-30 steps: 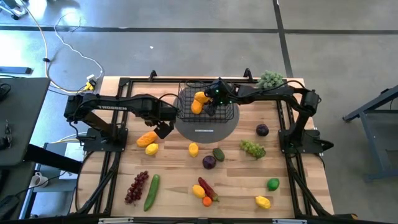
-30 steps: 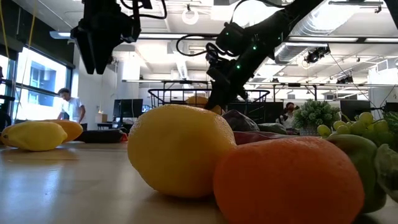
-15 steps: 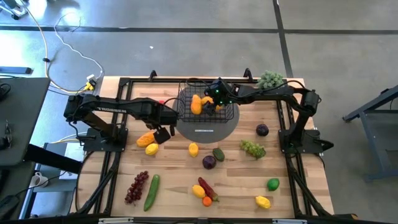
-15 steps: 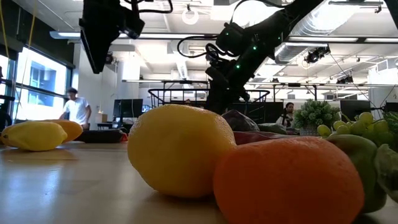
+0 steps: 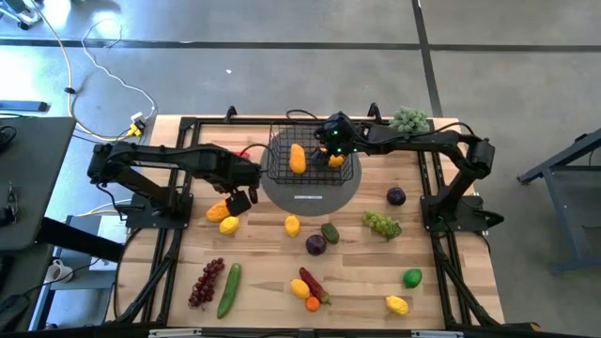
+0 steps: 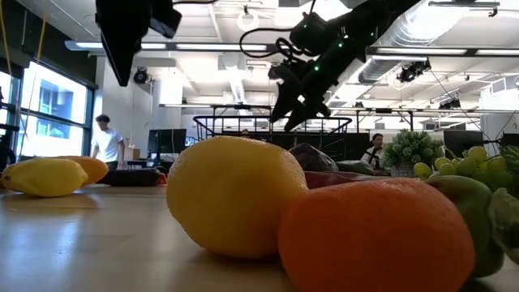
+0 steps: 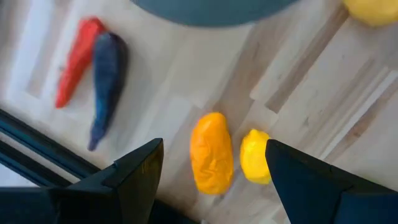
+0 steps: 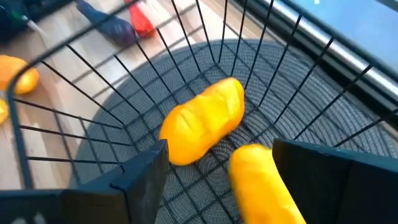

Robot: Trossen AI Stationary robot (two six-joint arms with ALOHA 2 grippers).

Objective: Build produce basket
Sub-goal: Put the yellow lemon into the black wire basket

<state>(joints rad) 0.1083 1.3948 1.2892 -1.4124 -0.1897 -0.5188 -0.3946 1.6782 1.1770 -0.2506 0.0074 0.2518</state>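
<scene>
Basket (image 5: 313, 158): black wire mesh, on round grey mat (image 5: 310, 191) at table's far centre; holds two yellow-orange pieces (image 8: 202, 119). Judged stiff, light.

Remaining produce: scattered on wooden table (image 5: 263, 272). Orange mango (image 7: 211, 152) touching yellow lemon (image 7: 255, 156); both judged hard, smooth, light, liable to roll. Grip mango across short width.

Left gripper (image 5: 238, 201): above mango/lemon pair, fingers spread wide, empty.

Right gripper (image 5: 336, 158): over basket, fingers wide apart, empty.

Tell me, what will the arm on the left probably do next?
Probably drop straight down. The left gripper hangs with jaws open above the orange mango and a yellow lemon on the table, both still outside the basket.
</scene>
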